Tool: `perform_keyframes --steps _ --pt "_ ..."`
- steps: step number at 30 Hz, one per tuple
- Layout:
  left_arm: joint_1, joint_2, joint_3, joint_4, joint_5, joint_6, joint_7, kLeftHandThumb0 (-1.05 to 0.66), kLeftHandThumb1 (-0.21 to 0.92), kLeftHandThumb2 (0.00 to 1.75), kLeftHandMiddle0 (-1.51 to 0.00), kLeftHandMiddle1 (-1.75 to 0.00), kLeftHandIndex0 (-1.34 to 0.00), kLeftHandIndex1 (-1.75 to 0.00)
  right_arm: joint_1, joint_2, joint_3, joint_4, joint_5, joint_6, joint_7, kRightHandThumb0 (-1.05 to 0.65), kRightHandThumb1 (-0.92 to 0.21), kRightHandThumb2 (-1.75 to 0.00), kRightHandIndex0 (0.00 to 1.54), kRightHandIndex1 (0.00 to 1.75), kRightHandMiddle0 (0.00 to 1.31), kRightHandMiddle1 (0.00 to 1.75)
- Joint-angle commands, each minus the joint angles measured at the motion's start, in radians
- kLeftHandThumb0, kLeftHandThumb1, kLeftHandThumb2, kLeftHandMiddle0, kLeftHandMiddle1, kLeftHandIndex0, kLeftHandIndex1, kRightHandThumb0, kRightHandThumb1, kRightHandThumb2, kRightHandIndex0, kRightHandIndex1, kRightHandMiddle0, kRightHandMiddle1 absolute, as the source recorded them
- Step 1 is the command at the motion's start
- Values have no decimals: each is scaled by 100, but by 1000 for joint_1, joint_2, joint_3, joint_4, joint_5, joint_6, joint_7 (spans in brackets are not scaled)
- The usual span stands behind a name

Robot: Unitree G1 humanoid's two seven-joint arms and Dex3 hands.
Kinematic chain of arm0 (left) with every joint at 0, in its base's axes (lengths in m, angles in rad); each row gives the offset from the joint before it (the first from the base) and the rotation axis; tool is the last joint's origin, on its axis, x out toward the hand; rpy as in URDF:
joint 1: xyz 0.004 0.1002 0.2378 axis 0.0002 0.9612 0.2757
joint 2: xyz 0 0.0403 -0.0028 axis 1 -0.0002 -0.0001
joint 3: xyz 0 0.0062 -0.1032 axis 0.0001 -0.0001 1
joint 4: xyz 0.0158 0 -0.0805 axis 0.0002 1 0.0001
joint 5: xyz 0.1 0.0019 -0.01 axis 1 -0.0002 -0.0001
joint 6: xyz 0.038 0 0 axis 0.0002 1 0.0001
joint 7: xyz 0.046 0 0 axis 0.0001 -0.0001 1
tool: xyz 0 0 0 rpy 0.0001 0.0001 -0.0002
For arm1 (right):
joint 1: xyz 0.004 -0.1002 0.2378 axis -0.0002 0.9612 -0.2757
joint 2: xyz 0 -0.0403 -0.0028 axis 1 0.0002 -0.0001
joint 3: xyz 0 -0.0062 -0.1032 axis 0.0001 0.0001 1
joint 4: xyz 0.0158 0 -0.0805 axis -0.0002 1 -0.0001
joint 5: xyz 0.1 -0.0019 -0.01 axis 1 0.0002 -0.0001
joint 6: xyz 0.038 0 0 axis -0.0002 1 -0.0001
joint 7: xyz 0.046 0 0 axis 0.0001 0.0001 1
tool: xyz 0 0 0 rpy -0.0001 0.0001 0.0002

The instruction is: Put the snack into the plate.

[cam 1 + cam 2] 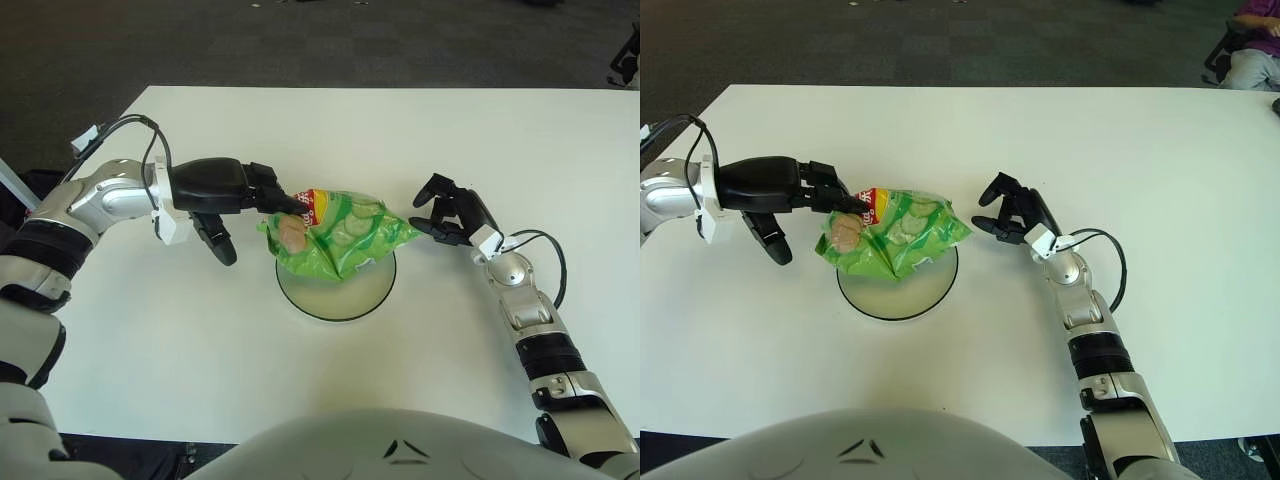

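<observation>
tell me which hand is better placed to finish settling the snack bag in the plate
Left. The left hand already touches the snack bag's top edge over the plate; the right hand shows just beside the bag's right tip.

The green snack bag [338,233] hides the plate's [336,300] far rim; the left hand's fingertips [283,203] do not grip it.

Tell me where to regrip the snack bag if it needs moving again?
Pinch the snack bag at its crimped left end by the red label, coming from the left as the left hand does now. That flat seam sticks out past the plate.
</observation>
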Motion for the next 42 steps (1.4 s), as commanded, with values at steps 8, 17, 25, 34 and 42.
perform_keyframes --steps 8,17,25,34,42 --pt "-69 -30 -18 65 -207 -25 -273 -79 84 1 -22 -5 -9 0 26 -9 11 37 -26 37 6 -37 -92 -25 96 122 50 143" --pt "-52 -82 48 141 -455 -14 -441 -80 90 2 -39 -6 -4 0 26 -6 13 30 -27 62 2 -37 -92 -25 96 121 50 143" --pt "180 -155 231 -43 -1044 851 -612 -84 92 71 -66 -152 -33 -6 23 -5 14 31 -25 79 3 -37 -92 -25 96 120 50 144" --pt "167 -446 426 34 -1140 778 -519 -84 92 92 -85 -119 -48 -3 20 -5 16 37 -24 82 0 -37 -92 -25 96 120 50 143" --pt "-90 -514 609 476 -1142 948 -882 -66 92 25 -58 -8 -25 -1 15 -7 18 48 -25 84 -1 -37 -92 -25 96 120 50 143"
